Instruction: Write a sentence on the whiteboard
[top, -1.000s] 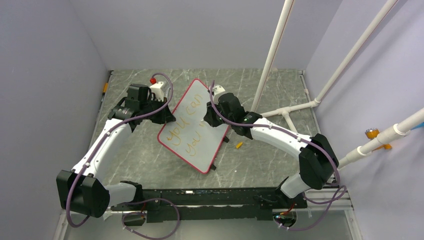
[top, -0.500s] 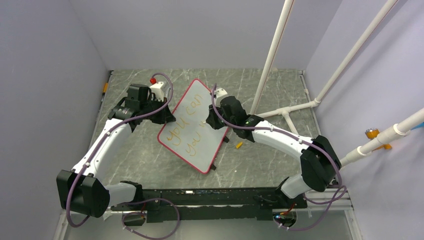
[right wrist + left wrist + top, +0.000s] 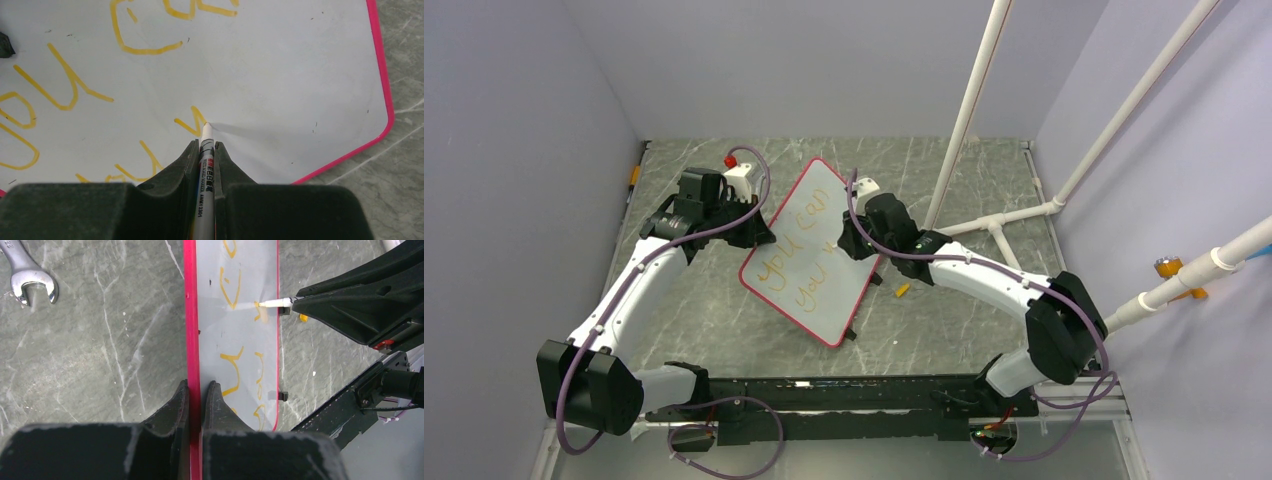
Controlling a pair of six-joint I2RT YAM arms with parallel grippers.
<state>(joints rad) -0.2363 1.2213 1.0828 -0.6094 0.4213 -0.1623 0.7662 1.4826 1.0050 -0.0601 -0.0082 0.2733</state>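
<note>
**Nib down on line two, blank board to its right**

Right pincer [image 3: 205, 144] pinches the marker [image 3: 204, 167], shaft in line with the fingers. The nib touches the whiteboard [image 3: 829, 305] at a short orange stroke following "you". In the wrist view, unwritten white lies rightward of the nib along the sentence's [image 3: 784, 245] second line, probably the next stroke direction. Left pincer [image 3: 197, 385] grips the red frame edge, bracing the board over the tabletop [image 3: 704, 310].

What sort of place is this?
Likely a lab test booth: plain lilac walls box in a marble-patterned table, with left arm and right arm bolted at its near edge, and white pipe framing beside it.
</note>
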